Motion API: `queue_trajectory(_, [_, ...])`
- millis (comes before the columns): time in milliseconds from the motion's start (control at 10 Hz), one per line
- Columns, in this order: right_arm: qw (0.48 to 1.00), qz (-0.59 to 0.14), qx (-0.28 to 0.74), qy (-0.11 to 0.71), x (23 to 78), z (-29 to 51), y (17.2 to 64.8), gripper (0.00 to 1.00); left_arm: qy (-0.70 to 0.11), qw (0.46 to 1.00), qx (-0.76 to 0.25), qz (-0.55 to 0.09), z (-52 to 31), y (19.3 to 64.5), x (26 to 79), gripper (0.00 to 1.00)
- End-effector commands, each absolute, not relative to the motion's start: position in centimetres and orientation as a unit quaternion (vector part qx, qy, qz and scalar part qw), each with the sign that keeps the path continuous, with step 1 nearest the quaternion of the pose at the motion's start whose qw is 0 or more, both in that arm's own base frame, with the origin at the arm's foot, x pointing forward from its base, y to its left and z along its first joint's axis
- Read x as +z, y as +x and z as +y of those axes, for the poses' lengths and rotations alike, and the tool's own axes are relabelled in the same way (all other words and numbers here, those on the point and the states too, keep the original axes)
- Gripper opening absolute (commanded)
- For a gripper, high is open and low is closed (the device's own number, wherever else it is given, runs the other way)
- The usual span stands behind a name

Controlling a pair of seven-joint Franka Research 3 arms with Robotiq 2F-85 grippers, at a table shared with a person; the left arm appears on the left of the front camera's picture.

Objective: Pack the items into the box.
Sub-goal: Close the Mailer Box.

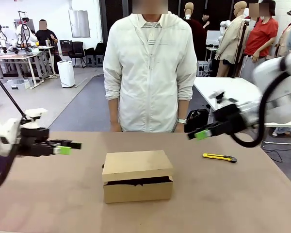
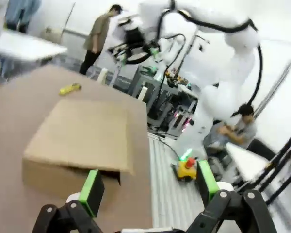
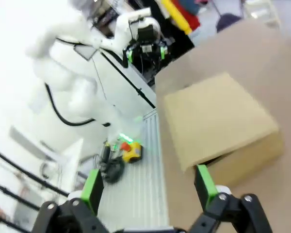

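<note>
The left gripper (image 2: 148, 191) rises from the bottom edge with its two fingers spread wide apart and nothing between the green pads (image 2: 91, 191). Beyond them the box (image 2: 77, 141) sits on the brown table (image 2: 19, 107), its lid lying nearly flat with a dark gap along the near edge. A yellow knife (image 2: 70, 89) lies on the table past the box, well apart from it. The right arm (image 2: 223, 53) stands beyond the table edge, with the right gripper (image 2: 155, 50) held above the table. A person (image 2: 99, 36) stands farther off.
</note>
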State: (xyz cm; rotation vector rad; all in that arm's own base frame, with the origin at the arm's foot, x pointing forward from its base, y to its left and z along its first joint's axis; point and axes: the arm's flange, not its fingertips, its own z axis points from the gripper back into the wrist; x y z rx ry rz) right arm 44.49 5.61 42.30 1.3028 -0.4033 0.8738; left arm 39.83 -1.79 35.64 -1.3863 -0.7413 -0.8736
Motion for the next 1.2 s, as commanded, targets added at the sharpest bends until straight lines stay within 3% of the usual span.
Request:
queue_trajectory(0, [0.732, -0.129, 0.256, 0.618, 43.7, -1.2, 41.4, 1.0, -0.615, 0.699, -0.271, -0.244, 2.1, 38.6, 37.1, 1.0])
queue_trajectory(200, [0.754, -0.143, 0.128, 0.628, 41.2, -8.4, 37.9, 1.0, -0.606, 0.728, -0.191, -0.256, 7.3, 36.9, 37.5, 1.0])
queue_trajectory(400, [0.786, -0.153, 0.098, 0.591, 37.3, -11.6, 36.8, 1.0, -0.641, 0.671, -0.144, -0.342, 11.9, 36.5, 37.6, 1.0])
queue_trajectory(500, [0.762, -0.14, 0.136, 0.617, 40.2, -10.5, 37.2, 1.0, -0.608, 0.727, -0.184, -0.261, 9.2, 37.1, 36.8, 1.0])
queue_trajectory(1100, [0.762, -0.14, 0.136, 0.617, 40.2, -10.5, 37.2, 1.0, -0.608, 0.727, -0.184, -0.261, 9.2, 37.1, 36.8, 1.0])
